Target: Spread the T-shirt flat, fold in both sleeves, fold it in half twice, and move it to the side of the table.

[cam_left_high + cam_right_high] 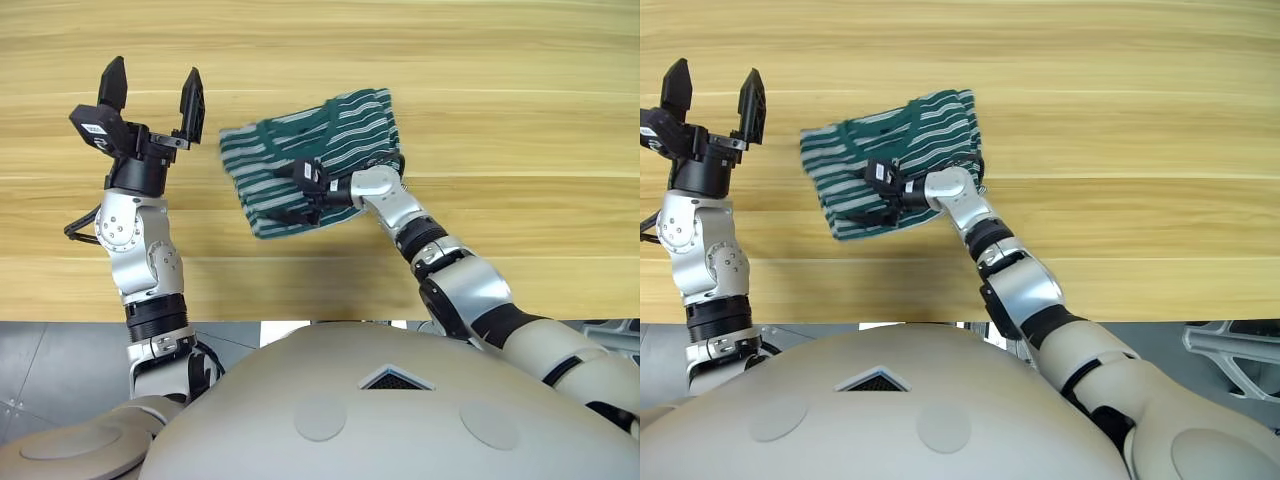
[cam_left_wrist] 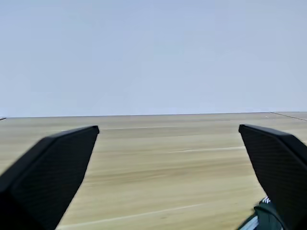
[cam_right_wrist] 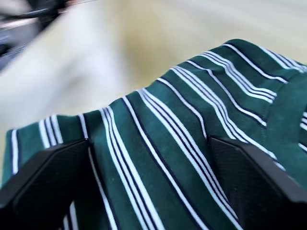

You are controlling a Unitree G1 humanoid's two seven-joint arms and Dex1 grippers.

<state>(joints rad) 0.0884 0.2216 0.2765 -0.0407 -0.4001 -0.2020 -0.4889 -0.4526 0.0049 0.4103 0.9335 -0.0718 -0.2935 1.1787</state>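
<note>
Left eye view: on the wooden surface (image 1: pixel 500 100), a green T-shirt (image 1: pixel 335 130) with white stripes, folded into a compact rectangle, collar showing on top. Lies left of the middle, between the two grippers. Just beside its left edge, the left gripper (image 1: pixel 155 75), raised and pointing away over the surface, jaws spread wide and empty. On the near part of the T-shirt, the right gripper (image 1: pixel 290 192), reaching in from the right, jaws apart and laid on the cloth. Right eye view: same layout, T-shirt lying at a slight slant to the wood grain. Left wrist view: two dark jaws wide apart, wood between them, a sliver of green cloth by one of them. Right wrist view: both jaws well apart, striped cloth humped up between and beneath them, not pinched shut.
</note>
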